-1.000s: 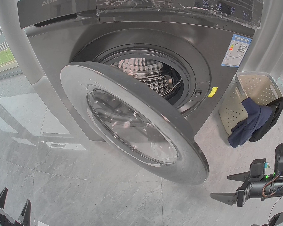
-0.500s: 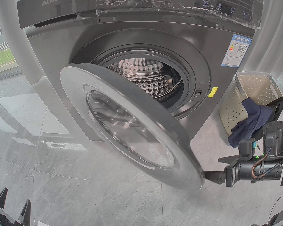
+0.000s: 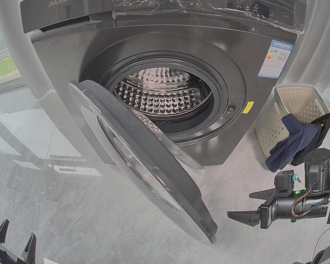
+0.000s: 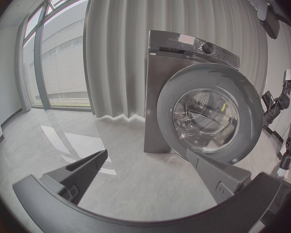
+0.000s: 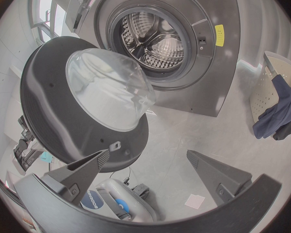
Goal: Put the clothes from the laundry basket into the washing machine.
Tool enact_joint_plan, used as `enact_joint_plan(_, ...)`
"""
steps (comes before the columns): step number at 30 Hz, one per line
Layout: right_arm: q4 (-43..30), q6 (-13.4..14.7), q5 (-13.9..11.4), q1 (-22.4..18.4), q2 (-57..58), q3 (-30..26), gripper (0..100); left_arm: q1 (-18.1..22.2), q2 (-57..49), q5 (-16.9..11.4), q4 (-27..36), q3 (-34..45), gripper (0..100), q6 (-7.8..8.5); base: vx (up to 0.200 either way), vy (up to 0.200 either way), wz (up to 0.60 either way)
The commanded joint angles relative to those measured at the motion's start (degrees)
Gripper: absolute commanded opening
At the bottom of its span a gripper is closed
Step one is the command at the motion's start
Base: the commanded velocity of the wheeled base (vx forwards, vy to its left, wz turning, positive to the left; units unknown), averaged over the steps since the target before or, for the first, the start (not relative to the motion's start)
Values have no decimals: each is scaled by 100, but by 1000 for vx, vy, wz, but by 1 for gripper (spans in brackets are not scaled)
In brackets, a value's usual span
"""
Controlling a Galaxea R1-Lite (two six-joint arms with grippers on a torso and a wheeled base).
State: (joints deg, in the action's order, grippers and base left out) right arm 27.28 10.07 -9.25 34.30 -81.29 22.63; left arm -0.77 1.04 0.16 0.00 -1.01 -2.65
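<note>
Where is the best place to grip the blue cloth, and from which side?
Probably the fold where the blue cloth drapes over the basket rim, coming from above: there it bunches up, while its tail hangs down the outside of the basket.

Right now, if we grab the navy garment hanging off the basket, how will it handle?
Likely floppy: the navy garment drapes limp over the basket rim, so it should sag and trail. Probably light. It lies against a black garment, which may drag along.
</note>
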Motion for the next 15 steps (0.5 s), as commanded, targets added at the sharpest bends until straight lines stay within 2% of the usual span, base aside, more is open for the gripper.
enact_joint_plan(1,5,48,29,-82,-511,383,100,-2,-68,2,0,92,100,1,-200,0,0)
enact_joint_plan(6,14,65,20,208,-810,559,100,-2,-68,2,0,101,100,-8,0,0,0)
enact_joint_plan(9,207,74,20,437,-854,471,100,-2,-68,2,0,92,100,-8,0,0,0)
enact_joint_plan(11,506,74,29,736,-906,313,100,-2,-68,2,0,92,100,-8,0,0,0)
enact_joint_plan(15,612,74,73,1043,-898,93,100,-2,-60,2,0,92,100,-8,0,0,0)
